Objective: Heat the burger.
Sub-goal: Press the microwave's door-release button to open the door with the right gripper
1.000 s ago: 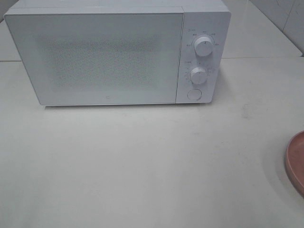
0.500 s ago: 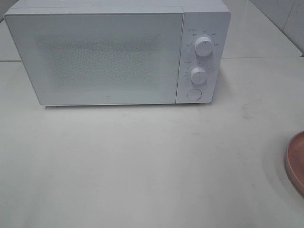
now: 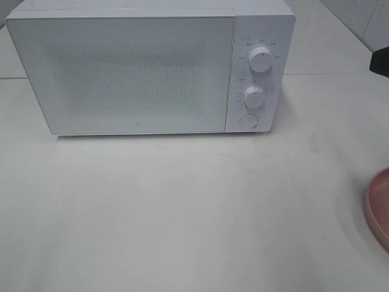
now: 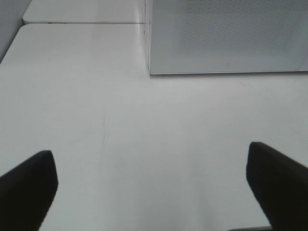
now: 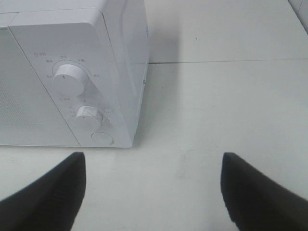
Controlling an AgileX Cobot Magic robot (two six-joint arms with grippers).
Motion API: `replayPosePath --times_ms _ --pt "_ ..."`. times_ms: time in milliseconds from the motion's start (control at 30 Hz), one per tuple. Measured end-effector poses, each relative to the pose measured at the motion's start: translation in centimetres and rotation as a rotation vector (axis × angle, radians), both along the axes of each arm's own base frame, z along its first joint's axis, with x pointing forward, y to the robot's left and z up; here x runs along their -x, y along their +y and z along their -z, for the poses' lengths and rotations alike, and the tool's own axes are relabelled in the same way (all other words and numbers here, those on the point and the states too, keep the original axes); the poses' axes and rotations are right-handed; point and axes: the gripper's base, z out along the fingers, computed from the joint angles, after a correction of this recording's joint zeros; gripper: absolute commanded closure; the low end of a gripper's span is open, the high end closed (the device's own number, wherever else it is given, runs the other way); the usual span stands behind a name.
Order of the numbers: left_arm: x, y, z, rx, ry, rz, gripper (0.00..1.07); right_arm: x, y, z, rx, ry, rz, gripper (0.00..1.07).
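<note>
Ahead, microwave (image 5: 72, 72) beyond left pincer

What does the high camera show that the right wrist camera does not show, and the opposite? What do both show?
Only the high view: the microwave's full door, the edge of a pink plate, and a dark shape at the upper right edge, too cropped to identify. Only the right wrist view: the right gripper, open and empty. Both: the upper dial, lower dial, round button and white table. The burger appears in neither.
</note>
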Motion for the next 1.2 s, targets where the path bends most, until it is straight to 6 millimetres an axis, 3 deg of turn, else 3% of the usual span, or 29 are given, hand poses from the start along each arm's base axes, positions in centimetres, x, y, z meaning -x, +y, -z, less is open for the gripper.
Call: replayPosePath --times_ms 567,1033,1200 --pt "0.0 0.0 0.0 0.000 0.000 0.000 0.07 -5.8 1.1 4.0 -0.022 -0.065 -0.020 0.32" --pt "0.0 0.0 0.0 0.000 0.000 0.000 0.07 -6.6 1.4 8.6 -0.002 -0.162 -0.058 0.32" --pt "0.0 0.0 0.0 0.000 0.000 0.000 0.07 -6.3 2.9 10.3 0.039 -0.197 -0.108 0.32"
